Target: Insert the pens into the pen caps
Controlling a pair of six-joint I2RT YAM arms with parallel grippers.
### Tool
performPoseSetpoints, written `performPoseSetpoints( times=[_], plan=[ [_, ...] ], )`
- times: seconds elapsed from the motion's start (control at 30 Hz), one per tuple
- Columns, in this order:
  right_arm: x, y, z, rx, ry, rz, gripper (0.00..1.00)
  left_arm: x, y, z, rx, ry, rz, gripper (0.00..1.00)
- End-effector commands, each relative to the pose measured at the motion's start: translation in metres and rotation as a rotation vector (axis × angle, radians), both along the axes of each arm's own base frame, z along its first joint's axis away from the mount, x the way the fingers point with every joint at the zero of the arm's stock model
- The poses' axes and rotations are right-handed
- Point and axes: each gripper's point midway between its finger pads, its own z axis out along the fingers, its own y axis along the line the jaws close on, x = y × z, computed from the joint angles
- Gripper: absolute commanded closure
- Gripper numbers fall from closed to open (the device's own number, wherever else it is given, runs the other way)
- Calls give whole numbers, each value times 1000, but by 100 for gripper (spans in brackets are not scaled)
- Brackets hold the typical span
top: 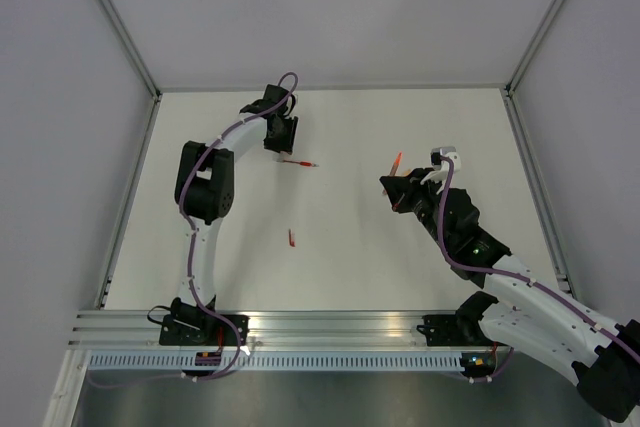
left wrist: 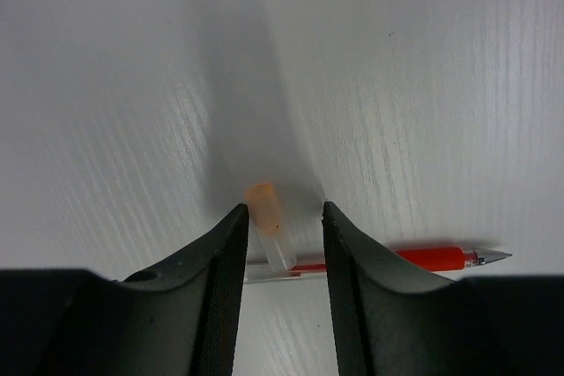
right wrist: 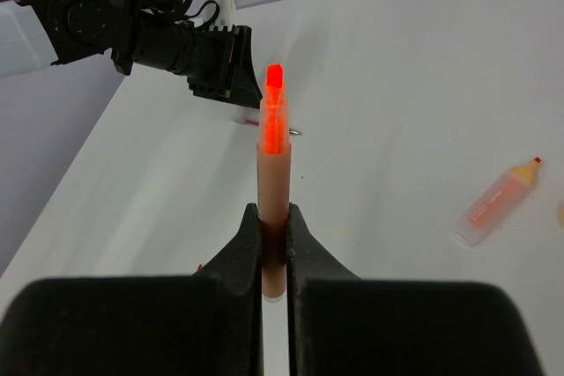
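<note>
As we see from above, red pen (top: 298, 163): lying just beside left gripper (top: 281, 143); red cap (top: 291, 238) well apart.
Left wrist, orange cap (left wrist: 264, 209): between parted jaws, fingers (left wrist: 211, 288) hiding the red pen's middle.
Right wrist, right gripper (right wrist: 274, 210): clamped on upright pinkish-red pen (right wrist: 274, 165); orange pen (right wrist: 498, 202) lies rightward.

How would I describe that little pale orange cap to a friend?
Start at the left arm's fingers, far across the white table. The cap sits between them, by a red pen; it is stubby and pale orange, where the pen is long and red.
</note>
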Motion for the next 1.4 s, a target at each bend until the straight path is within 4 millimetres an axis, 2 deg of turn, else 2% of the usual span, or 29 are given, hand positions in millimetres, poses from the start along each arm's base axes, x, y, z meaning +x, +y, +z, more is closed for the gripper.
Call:
performPoseSetpoints(
  times=[0.0, 0.17, 0.63, 0.73, 0.77, 0.83, 0.87, 0.93, 0.97, 1.0, 1.03, 1.1, 1.13, 1.17, 1.2, 1.23, 1.27, 1.3, 1.33, 1.37],
  plan=[
    [1, 1, 16, 32, -39, 1, 100, 3, -3, -3, 16, 5, -34, 56],
    [1, 1, 15, 30, -37, 1, 100, -2, 4, -10, 56, 38, -15, 60],
    [0, 1, 18, 34, -41, 5, 100, -11, 11, -7, 83, 76, 13, 67],
    [0, 1, 18, 38, -43, 5, 100, -8, 10, -4, 75, 64, 6, 79],
    [-1, 1, 19, 38, -43, 7, 100, -7, 9, 0, 71, 53, -5, 87],
    [-1, 2, 19, 39, -44, 11, 100, -4, 2, 10, 41, 25, -34, 92],
    [-1, 3, 19, 37, -43, 14, 100, 2, 0, 25, 31, -20, -46, 98],
    [-1, 2, 19, 37, -43, 13, 100, 6, -7, 45, -4, -65, -80, 98],
    [-1, 1, 18, 33, -44, 7, 100, 7, -10, 65, -22, -103, -103, 98],
    [0, 1, 18, 31, -43, 4, 100, 5, -15, 75, -44, -119, -125, 98],
    [0, 1, 18, 29, -42, 3, 100, 0, -16, 95, -49, -159, -170, 98],
    [0, 0, 20, 34, -46, -1, 100, -15, -29, 111, -102, -167, -248, 98],
    [0, 0, 19, 33, -45, -1, 100, -24, -34, 115, -112, -166, -283, 98],
    [-1, -1, 20, 38, -46, -1, 100, -39, -41, 112, -99, -146, -352, 98],
    [-1, -1, 22, 40, -50, -1, 100, -56, -45, 120, -95, -138, -399, 98],
    [-2, -1, 22, 42, -49, 1, 100, -68, -48, 119, -71, -131, -440, 98],
    [-3, -2, 24, 48, -56, 1, 100, -93, -54, 100, -21, -89, -520, 97],
    [-4, -3, 25, 51, -58, -1, 100, -104, -52, 102, 14, -97, -546, 96],
    [-4, -4, 24, 51, -58, -7, 100, -129, -53, 81, 44, -46, -622, 95],
    [-4, -5, 25, 51, -62, -10, 100, -139, -54, 77, 43, -34, -663, 95]
  ],
)
